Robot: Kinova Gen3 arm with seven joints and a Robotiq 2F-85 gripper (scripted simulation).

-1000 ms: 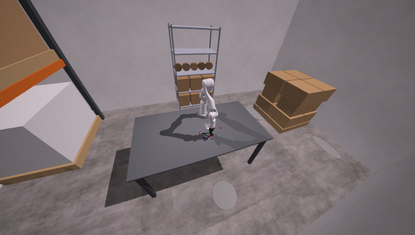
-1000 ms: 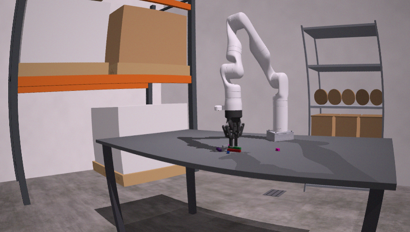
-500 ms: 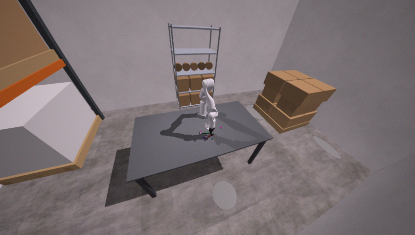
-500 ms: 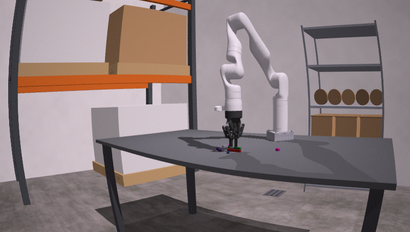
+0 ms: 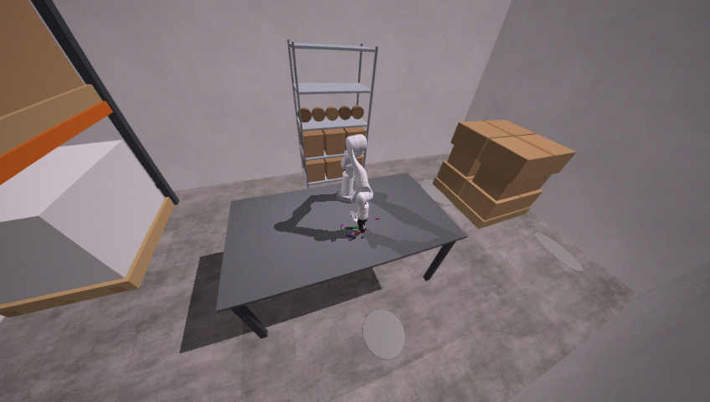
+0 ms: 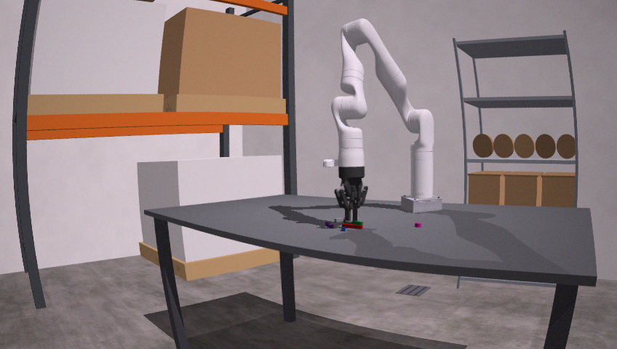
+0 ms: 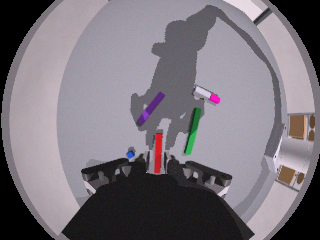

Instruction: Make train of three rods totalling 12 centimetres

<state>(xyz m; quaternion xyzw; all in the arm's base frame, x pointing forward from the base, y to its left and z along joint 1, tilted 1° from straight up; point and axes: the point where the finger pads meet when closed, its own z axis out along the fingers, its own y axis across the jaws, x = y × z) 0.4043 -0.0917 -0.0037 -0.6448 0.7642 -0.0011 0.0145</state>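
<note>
- The white arm [image 5: 367, 193] [image 6: 391, 75] is arching high, its gripper [image 5: 362, 230] [image 6: 351, 219] [image 7: 156, 157] pointing down, low over the table [image 5: 279, 264] [image 6: 303, 238] [image 7: 100, 95].
- Its fingers are standing narrowly parted, not gripping.
- The red rod [image 5: 357, 232] [image 6: 351, 226] [image 7: 158, 142] is lying between them, the green rod [image 5: 352, 227] [image 6: 358, 222] [image 7: 193, 131] near one side.

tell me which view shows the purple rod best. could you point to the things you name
The wrist view: the purple rod [image 5: 351, 235] [image 6: 329, 225] [image 7: 151, 108] lies there whole, its slant plain. The exterior view shows it small and foreshortened; the top view, just a tiny dark sliver.
</note>
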